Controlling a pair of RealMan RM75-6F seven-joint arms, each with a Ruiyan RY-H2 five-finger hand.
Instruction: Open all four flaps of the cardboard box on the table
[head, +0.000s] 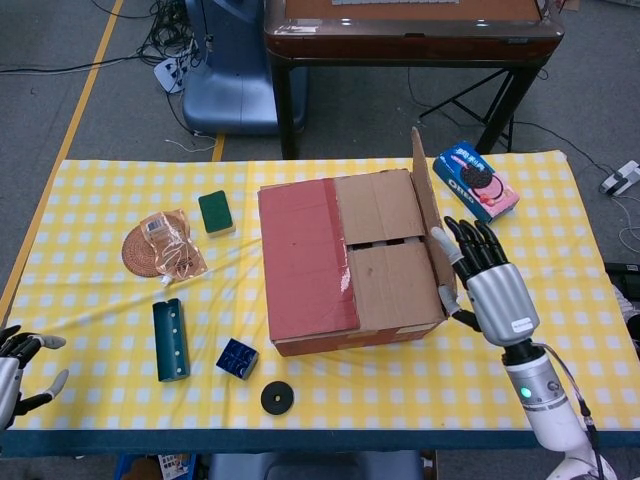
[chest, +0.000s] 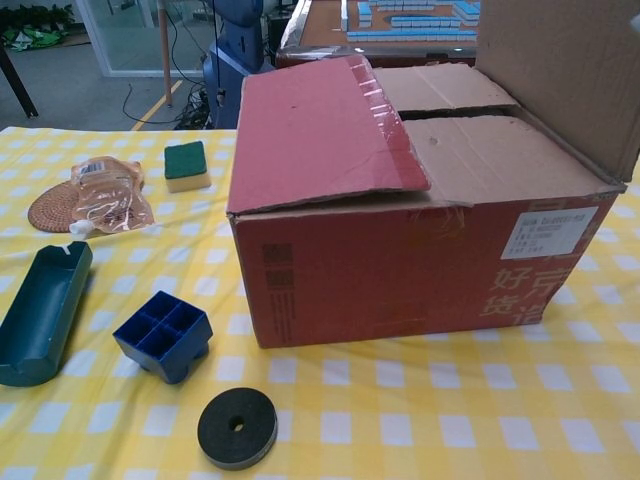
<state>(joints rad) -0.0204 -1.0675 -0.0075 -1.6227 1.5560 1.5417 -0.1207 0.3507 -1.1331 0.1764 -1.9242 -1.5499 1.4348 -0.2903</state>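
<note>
Head view: right robot hand (head: 490, 285) just beside the cardboard box (head: 345, 262) at its 3 o'clock side, fingers spread and pointing toward 12, thumb and inner fingers touching or nearly touching the raised right flap (head: 428, 225); actual contact hard to tell. Holding nothing. Forearm running down to 5 o'clock, off the bench (head: 560, 330) edge. Left robot hand (head: 18, 362) at the far 8 o'clock corner, well apart from everything, fingers loosely apart, empty.

Box near mid-bench. Right flap standing upright, brown inner face showing. Left flap (head: 303, 255) lying flat, red, tape strip along its inner edge. Two brown inner flaps (head: 385, 250) exposed and lying closed, narrow dark gap between them.

Chest view: same box close up, right flap (chest: 555, 70) upright, white label (chest: 556, 232) on the front face. Neither robot hand visible here.

At 9 o'clock of the box: green sponge (head: 215, 211), wrapped packet on a woven coaster (head: 162, 245), teal tray (head: 170, 338), blue grid block (head: 237, 358), black disc (head: 277, 398). Cookie packet (head: 475, 181) at 1 o'clock.
</note>
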